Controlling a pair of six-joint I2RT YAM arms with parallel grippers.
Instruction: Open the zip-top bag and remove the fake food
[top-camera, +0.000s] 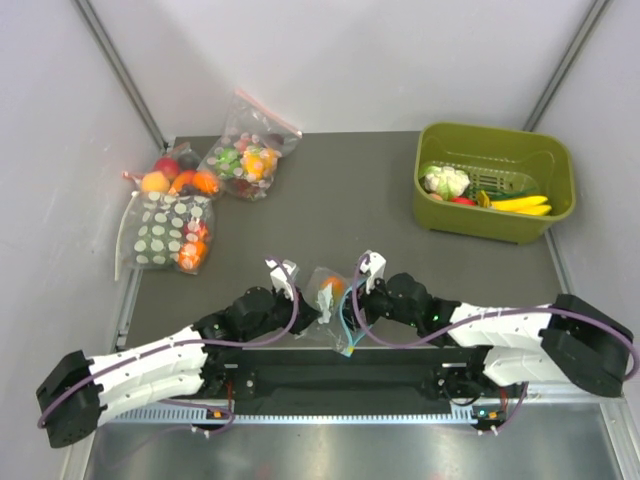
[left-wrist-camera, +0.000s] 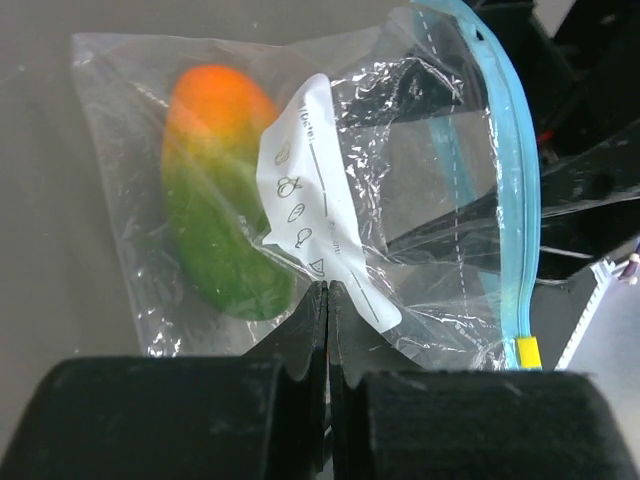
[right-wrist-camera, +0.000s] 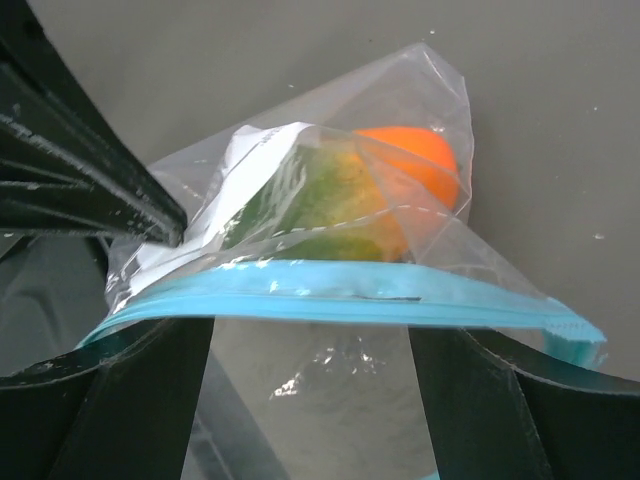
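Observation:
The zip-top bag (top-camera: 328, 300) is held up between my two grippers near the table's front edge. It is clear with a light-blue zip strip (left-wrist-camera: 510, 200). One piece of fake food, a green-and-orange fruit (left-wrist-camera: 220, 190), lies inside it; it also shows in the right wrist view (right-wrist-camera: 350, 200). I see no red or peach fruit in the bag. My left gripper (left-wrist-camera: 328, 290) is shut on the bag's plastic beside the white label. My right gripper (right-wrist-camera: 310, 400) is open, its fingers wide apart, with the zip strip (right-wrist-camera: 340, 305) lying across them.
A green bin (top-camera: 495, 225) at the back right holds a white cauliflower (top-camera: 445, 180) and yellow pieces (top-camera: 520, 205). At the back left lie a clear bag with a pink-red zip (top-camera: 250, 150), a white-dotted bag (top-camera: 165, 230) and another clear bag with fruits (top-camera: 175, 180) in it.

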